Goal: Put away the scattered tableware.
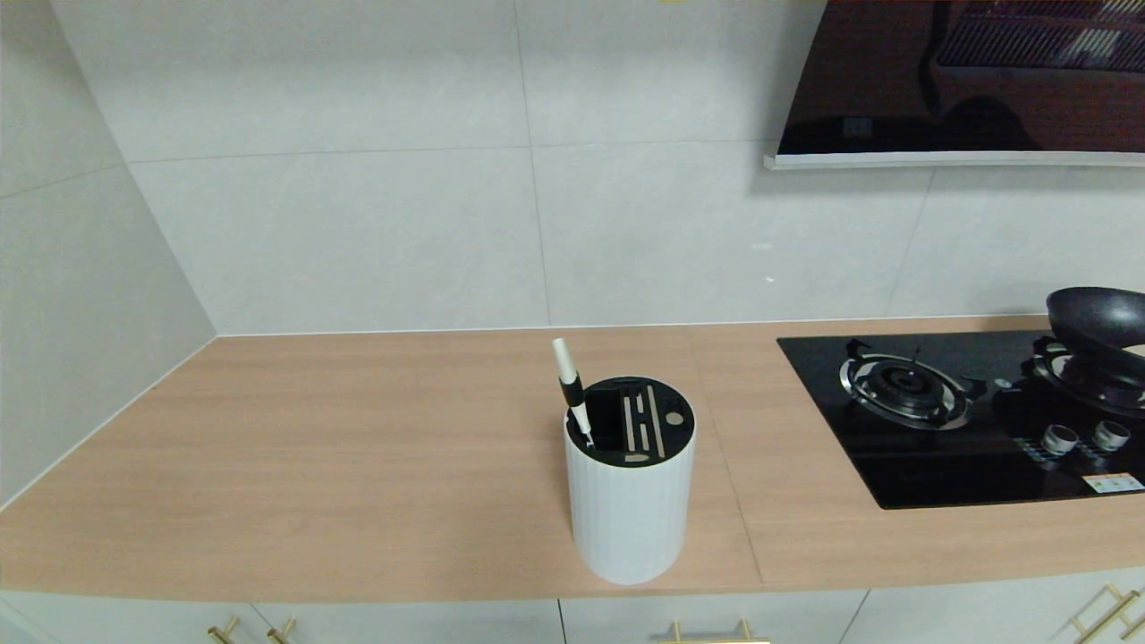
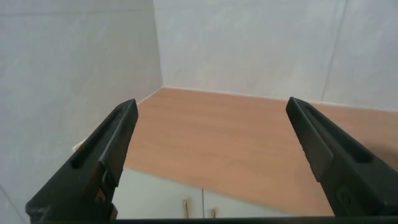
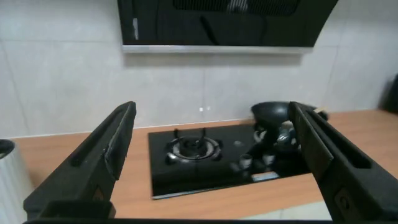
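Right at the front edge of the wooden counter stands the white ribbed holder, upright, its black top cut with slots. 1 utensil with a white-and-black handle sits in the open compartment on the holder's left side, leaning away from the holder's middle toward the wall.

Off to the holder's right, well apart from it, a black glass hob is set into the counter, with 2 burners and 2 knobs. A dark pan rests on the burner farther from the holder. A dark range hood hangs on the tiled wall above the hob.

The left gripper has its 2 fingers spread wide with nothing between them, facing the counter's corner end to the holder's left. The right gripper is likewise splayed and empty, facing the hob.
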Robot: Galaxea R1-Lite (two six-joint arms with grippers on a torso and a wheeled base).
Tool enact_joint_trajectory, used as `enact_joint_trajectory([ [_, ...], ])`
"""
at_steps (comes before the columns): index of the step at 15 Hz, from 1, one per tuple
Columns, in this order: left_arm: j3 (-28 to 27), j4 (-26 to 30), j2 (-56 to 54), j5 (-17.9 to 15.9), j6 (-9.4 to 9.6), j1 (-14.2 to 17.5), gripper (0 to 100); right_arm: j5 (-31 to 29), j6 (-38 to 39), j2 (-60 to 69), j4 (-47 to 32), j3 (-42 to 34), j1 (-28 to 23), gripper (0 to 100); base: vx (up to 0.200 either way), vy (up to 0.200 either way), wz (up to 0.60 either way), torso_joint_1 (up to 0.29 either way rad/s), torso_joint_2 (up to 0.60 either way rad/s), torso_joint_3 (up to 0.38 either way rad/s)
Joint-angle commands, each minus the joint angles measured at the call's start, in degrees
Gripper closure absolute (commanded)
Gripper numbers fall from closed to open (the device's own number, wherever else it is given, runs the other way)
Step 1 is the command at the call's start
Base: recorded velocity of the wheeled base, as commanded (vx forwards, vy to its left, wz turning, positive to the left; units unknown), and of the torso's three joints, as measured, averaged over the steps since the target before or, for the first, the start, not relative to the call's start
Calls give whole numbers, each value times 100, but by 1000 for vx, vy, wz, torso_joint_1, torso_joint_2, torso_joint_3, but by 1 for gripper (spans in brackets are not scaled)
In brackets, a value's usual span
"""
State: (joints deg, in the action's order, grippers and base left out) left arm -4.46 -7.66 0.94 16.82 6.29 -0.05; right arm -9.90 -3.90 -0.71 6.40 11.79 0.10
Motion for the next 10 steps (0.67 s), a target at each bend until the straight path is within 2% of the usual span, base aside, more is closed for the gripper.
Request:
enact_joint_trajectory([
  [1,446,106,-76,-434,-172,22,0,401,381,71,28,-1003,-10,0,0,0,0,0,0,0],
  [2,446,326,-76,-751,-418,22,0,559,443,71,-86,-1179,-10,0,0,0,0,0,0,0],
  [3,446,414,-76,-997,-515,22,0,753,469,71,-376,-1179,-10,0,0,0,0,0,0,0],
  [4,446,440,-76,-1331,-524,14,0,911,434,62,-640,-1179,-10,0,0,0,0,0,0,0],
  [6,385,634,-76,-1999,-453,14,0,1025,425,62,-640,-1179,-10,0,0,0,0,0,0,0],
  [8,446,801,-68,-1717,-14,14,0,1016,443,71,-640,-1179,-10,0,0,0,0,0,0,0],
  [9,446,792,-68,-1744,-295,14,0,1016,443,71,-640,-1179,-10,0,0,0,0,0,0,0],
  [10,446,792,-68,-1753,-471,5,0,1016,443,71,-640,-1179,-10,0,0,0,0,0,0,0],
])
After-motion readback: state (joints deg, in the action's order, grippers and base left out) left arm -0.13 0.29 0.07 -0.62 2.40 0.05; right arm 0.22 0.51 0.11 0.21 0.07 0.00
